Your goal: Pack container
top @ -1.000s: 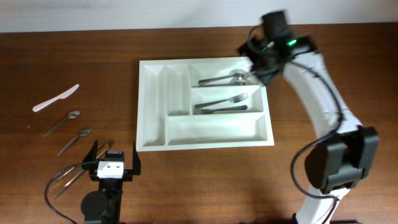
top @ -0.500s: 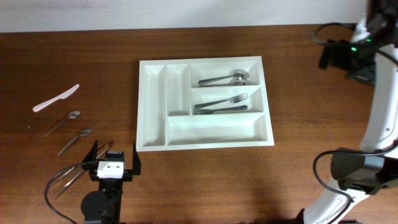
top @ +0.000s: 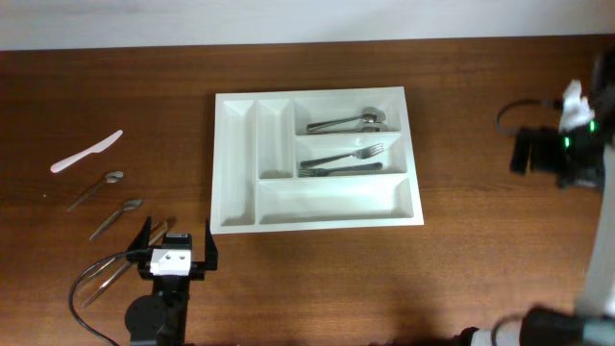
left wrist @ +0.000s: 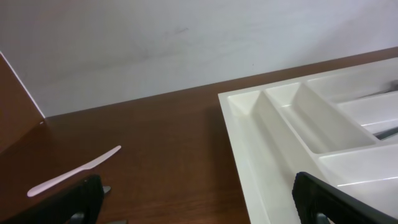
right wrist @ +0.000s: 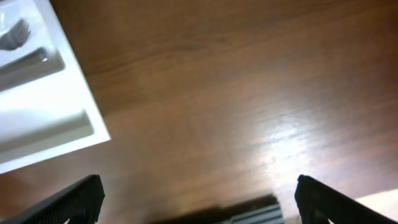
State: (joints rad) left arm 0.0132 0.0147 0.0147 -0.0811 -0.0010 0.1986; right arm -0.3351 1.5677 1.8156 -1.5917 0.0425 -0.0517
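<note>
Your left gripper (top: 177,238) hangs wide and empty beside loose spoons (top: 116,219) (the likely next pick): close on a handle. The container (top: 235,173) sits mid-table, part filled. Far right, your right gripper (right wrist: 199,186) is wide too, empty.

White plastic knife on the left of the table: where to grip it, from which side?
Take the flat white plastic knife near mid-length, across its narrow width, coming straight down from above. It lies flat and diagonal on the wooden table, so the jaws should be turned square to that slant. The open left gripper looks nearest.
</note>
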